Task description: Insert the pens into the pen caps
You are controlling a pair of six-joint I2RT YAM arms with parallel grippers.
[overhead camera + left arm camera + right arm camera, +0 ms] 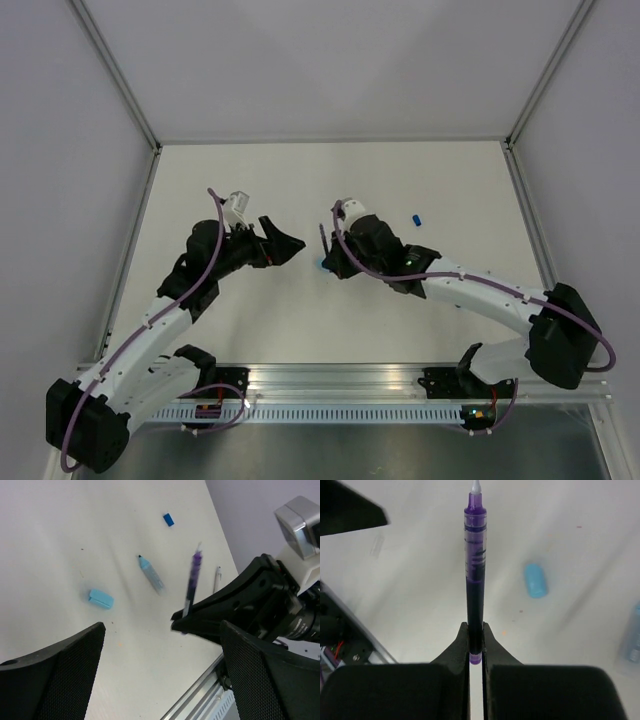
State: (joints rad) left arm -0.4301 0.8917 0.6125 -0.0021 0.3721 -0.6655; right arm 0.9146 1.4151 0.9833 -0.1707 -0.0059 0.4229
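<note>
Pale-blue pen (632, 635) (blurred) runs off the right edge.

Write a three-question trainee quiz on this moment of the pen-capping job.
1. True or false: the right fingers are shut on the purple translucent plastic pen, which sticks straight out past the fingertips.
2. Multiple choice: the left fingers are A) shut on a cap, B) open and empty, C) holding a pen.
3. Fill in: the small stubby plastic cap lying alone at the top of the left wrist view is ___ blue.

Key: 1 true; 2 B; 3 dark.
</note>
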